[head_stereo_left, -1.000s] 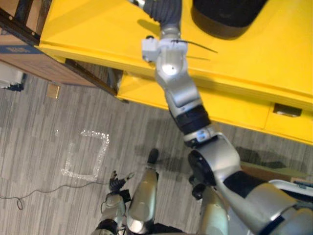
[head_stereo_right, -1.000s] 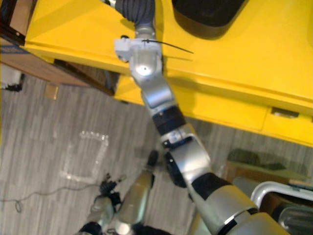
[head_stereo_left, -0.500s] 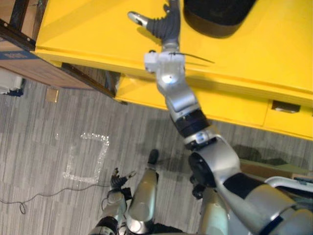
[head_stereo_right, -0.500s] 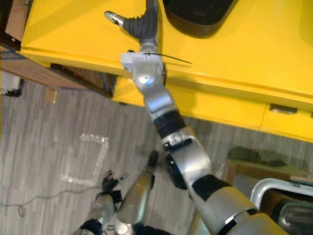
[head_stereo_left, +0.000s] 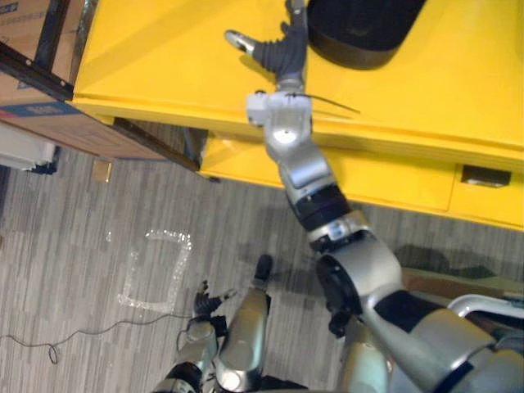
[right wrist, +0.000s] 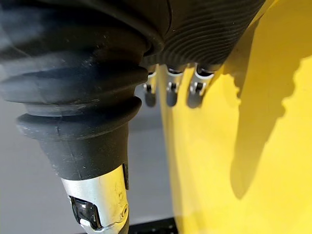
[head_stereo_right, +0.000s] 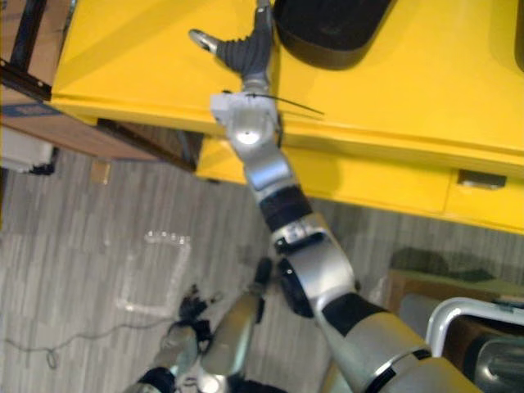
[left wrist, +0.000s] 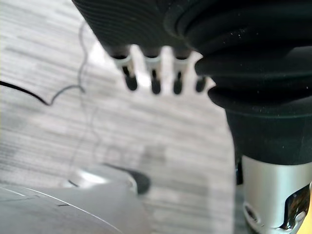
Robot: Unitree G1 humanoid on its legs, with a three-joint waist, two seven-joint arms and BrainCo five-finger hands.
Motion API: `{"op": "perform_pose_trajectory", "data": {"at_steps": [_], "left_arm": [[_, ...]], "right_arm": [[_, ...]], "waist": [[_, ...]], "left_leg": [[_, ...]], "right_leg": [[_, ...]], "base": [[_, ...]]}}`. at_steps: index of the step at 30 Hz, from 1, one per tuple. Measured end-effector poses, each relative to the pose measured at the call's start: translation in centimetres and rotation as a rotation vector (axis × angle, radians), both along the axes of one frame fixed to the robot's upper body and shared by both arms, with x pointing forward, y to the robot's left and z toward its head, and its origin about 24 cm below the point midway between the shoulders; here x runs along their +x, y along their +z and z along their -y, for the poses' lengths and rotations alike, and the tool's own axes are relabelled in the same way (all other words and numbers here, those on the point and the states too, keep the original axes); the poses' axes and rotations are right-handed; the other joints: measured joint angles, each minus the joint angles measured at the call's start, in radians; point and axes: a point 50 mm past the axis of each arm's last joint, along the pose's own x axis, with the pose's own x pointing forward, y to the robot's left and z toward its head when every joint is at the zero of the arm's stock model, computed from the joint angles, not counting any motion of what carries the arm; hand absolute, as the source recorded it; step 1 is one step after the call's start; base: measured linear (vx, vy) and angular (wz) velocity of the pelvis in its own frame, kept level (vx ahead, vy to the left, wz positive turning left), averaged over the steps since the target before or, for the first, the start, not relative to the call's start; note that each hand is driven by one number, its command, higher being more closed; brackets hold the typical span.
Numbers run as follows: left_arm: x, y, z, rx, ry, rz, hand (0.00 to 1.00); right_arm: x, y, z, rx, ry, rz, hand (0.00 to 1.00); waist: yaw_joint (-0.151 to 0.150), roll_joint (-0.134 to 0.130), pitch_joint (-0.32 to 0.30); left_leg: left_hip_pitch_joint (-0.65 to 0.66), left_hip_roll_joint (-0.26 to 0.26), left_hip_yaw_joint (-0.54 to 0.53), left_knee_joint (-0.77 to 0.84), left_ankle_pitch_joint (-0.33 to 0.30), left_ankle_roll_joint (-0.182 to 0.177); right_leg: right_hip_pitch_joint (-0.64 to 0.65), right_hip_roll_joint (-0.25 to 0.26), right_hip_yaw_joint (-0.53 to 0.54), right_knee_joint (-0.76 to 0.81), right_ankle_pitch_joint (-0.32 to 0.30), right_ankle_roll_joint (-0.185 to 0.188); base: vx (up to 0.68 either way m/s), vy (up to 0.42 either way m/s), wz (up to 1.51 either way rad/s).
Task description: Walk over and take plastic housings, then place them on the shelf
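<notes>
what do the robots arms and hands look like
Both arms are silver-grey, rounded segments; the right arm has a black band and a white block at the wrist with a thin black tie sticking out. The right hand and left hand have dark ribbed covers and silver, dark-tipped fingers.

Both eye views look steeply down, sharing the yellow table [head_stereo_left: 164, 57]; wrist views sit close.
</notes>
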Motion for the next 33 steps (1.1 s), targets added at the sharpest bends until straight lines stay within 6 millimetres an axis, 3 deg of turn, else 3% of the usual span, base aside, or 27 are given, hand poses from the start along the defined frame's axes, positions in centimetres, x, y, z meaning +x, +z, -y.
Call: {"op": "perform_pose_trajectory", "data": {"at_steps": [27, 33], "left_arm": [[-0.1, -0.2, 0.2, 0.007, -0.014, -0.027, 0.00], [-0.4, -0.3, 0.1, 0.025, -0.031, -0.035, 0.00]], "right_arm": [[0.0, -0.9, 0.3, -0.005, -0.027, -0.007, 0.00], [-1.1, -2.3, -1.7, -0.089, 0.139, 0.005, 0.00]], "waist": [[-0.030, 0.000, 0.000], [-0.058, 0.000, 0.000]], "left_leg": [[0.042, 0.000, 0.030, -0.047, 0.018, 0.002], [0.068, 0.001, 0.049, -0.053, 0.018, 0.002]], "right_leg": [[0.004, -0.001, 0.026, -0.008, 0.008, 0.001], [0.016, -0.001, 0.042, -0.008, 0.008, 0.001]], "base": [[0.01, 0.005, -0.02], [0.02, 0.013, -0.09]]}}
